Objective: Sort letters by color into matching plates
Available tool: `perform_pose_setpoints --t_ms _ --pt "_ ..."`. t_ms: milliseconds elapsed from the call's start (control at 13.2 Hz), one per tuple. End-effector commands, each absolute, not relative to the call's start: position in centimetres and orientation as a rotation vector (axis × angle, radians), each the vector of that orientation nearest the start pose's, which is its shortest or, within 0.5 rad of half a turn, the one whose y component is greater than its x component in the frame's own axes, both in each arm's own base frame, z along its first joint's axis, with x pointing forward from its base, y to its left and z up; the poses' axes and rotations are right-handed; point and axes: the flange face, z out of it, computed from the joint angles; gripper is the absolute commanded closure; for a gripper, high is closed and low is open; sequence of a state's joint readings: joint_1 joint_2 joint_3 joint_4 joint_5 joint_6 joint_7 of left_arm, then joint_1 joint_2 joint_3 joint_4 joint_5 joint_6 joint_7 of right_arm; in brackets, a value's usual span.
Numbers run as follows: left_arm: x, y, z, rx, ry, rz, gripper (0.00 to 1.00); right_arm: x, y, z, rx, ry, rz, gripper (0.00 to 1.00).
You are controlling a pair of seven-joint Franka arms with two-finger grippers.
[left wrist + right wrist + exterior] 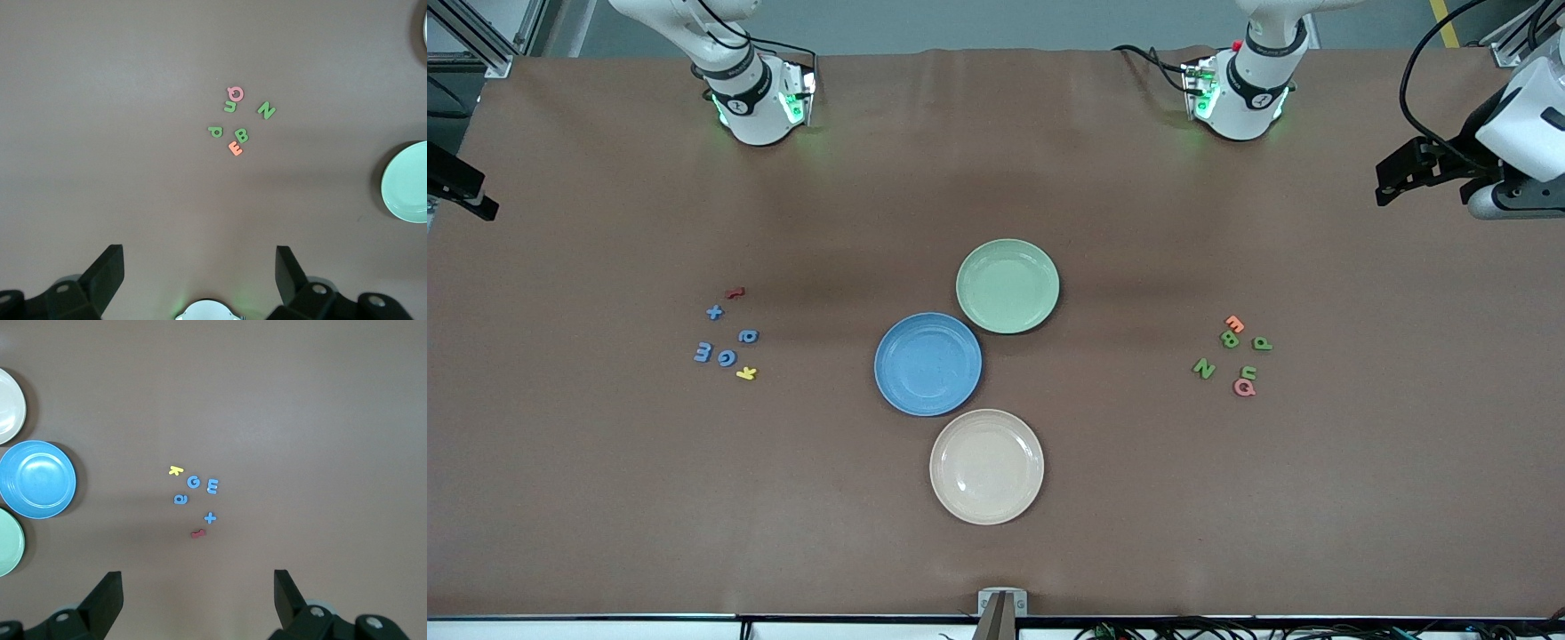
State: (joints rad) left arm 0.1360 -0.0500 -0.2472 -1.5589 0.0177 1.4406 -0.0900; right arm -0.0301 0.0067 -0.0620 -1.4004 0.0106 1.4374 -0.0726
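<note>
Blue letters (725, 342) lying in cluster twd right arm's end, w/ red + yellow pcs | green letters (1232, 354) lying twd left arm's end | blue plate (927, 364) + green plate (1008, 285) sitting mid-table, nearly touching | left gripper (200, 277) waiting, jaws spread | right gripper (199, 597) hovering, jaws spread

Your left gripper (197, 283) hangs high over the left arm's end of the table, fingers spread wide, pointing straight down. Your right gripper (197, 603) hangs high over the right arm's end, fingers equally wide apart, also pointing down. Neither holds anything.
</note>
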Motion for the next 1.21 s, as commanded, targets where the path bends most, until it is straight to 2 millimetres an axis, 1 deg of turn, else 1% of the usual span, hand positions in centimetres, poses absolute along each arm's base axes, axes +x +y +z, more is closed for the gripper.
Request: perform_pose_setpoints --t_ms 0,302,378,453,529,604,755,831,906,982,1057,1133 --pt "52.3 -6.2 65.2 -3.097 0.017 0.055 0.00 53.9 -4.8 69.1 -3.132 0.023 -0.047 0.00" --pt "52.6 -6.2 64.7 -3.102 0.018 0.067 0.00 54.0 -4.7 69.0 -3.134 0.021 -0.044 0.00" --pt "53.1 -6.2 64.0 -3.104 0.021 0.079 0.00 54.0 -4.7 69.0 -3.134 0.019 -0.044 0.00" --pt "53.6 -6.4 63.9 -3.112 0.027 0.042 0.00 54.1 -4.7 68.9 -3.134 0.021 -0.040 0.00" --pt "54.3 -6.9 62.8 -3.120 0.040 0.031 0.00 54.2 -4.7 68.6 -3.134 0.019 -0.032 0.00" --pt "55.2 -7.4 60.8 -3.124 0.058 0.054 0.00 54.5 -4.7 68.1 -3.133 0.019 -0.018 0.00" --pt "56.7 -8.6 57.0 -3.135 0.096 0.042 0.00 55.2 -4.6 67.0 -3.133 0.014 0.015 0.00" --pt "57.2 -9.7 54.9 -3.137 0.129 0.053 0.00 55.5 -4.6 66.4 -3.133 0.014 0.030 0.00" --pt "57.5 -10.7 53.1 -3.136 0.165 0.046 0.00 56.0 -4.6 65.5 -3.132 0.012 0.056 0.00" --pt "57.8 -11.5 51.0 -3.137 0.204 0.052 0.00 56.4 -4.2 64.7 -3.132 0.001 0.080 0.00" --pt "58.1 -12.2 49.3 -3.141 0.239 0.063 0.00 57.1 -3.2 63.5 -3.142 -0.029 0.116 0.00" --pt "58.5 -12.7 47.6 -3.145 0.261 0.066 0.00 57.8 -3.2 62.1 -3.140 -0.026 0.154 0.00"
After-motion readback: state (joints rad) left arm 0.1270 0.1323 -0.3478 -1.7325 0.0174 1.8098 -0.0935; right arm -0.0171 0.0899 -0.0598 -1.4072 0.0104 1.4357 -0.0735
